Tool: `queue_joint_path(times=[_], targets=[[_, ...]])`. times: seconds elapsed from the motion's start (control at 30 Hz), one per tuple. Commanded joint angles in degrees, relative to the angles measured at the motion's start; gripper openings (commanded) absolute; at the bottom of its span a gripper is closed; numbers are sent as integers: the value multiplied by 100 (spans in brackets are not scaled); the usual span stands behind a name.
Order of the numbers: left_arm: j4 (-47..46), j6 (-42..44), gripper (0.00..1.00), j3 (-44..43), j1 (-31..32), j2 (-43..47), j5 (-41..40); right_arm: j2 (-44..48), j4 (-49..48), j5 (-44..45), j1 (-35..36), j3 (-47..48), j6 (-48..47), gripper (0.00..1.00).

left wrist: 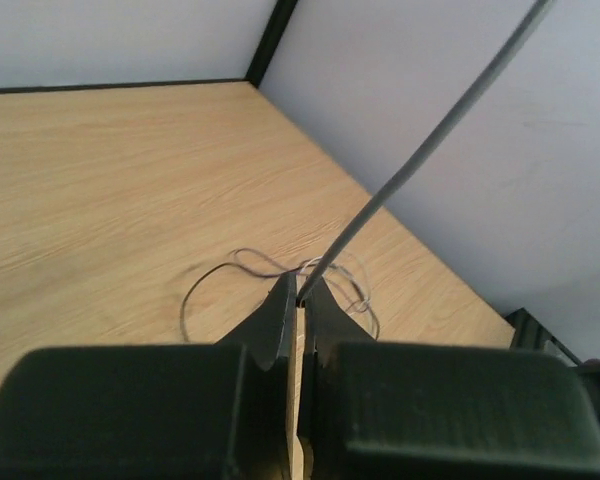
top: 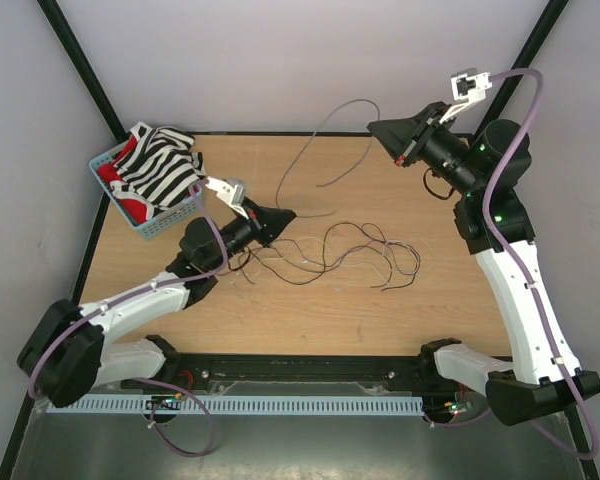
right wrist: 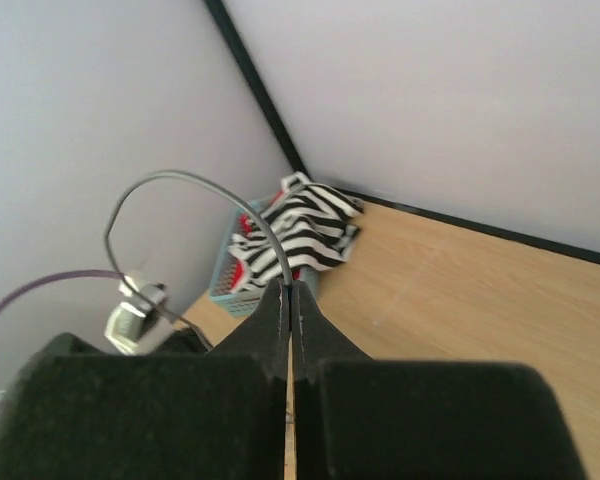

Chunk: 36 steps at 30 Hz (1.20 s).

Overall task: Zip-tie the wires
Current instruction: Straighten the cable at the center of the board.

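Across the middle of the table (top: 280,330), sprawled flat: the wires (top: 350,255), hair-thin, dark with a few pale, curling. Probably near weightless, limp yet springy, quick to slip from a pinch or snag on neighbours; best taken near an end or at a crossing. One grey strand (top: 308,145) held clear of the wood, arching between both arms. Left gripper (top: 283,213) pressed together on its lower end; right gripper (top: 375,127) pinching the far end. Smooth pale woodgrain beneath; at the far left corner, blue slotted basket (top: 165,228) of striped cloth (top: 160,165).
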<state>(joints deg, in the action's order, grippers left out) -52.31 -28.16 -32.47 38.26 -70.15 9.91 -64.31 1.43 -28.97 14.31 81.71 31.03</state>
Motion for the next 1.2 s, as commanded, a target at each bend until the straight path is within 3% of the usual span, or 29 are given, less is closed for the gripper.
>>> queue_joint_path(times=[0.0, 0.23, 0.4, 0.57, 0.8, 1.0, 1.17], targets=[[1046, 272, 0, 111, -346, 670, 290, 57, 992, 871, -20, 50, -908, 0], [2081, 437, 0, -36, -1101, 1354, 705, 34, 1069, 790, -17, -286, -1059, 0], [4887, 1439, 0, -1297, -1410, 1576, 977, 103, 1817, 1604, -18, -514, -1687, 0], [7642, 2396, 0, -2584, -1559, 1021, 1091, 29, 2641, 2331, -11, -1130, -2289, 0], [9288, 2754, 0, -3485, -2277, 250, 1935, 126, 2872, 3234, 8, -2077, -2681, 0], [10798, 3488, 0, -4452, -2302, -606, 1775, -15, 2893, 3737, 16, -2475, -2831, 0], [11609, 3897, 0, -5026, -2270, -1319, 1157, -269, 2942, 3549, 82, -2579, -2859, 0]])
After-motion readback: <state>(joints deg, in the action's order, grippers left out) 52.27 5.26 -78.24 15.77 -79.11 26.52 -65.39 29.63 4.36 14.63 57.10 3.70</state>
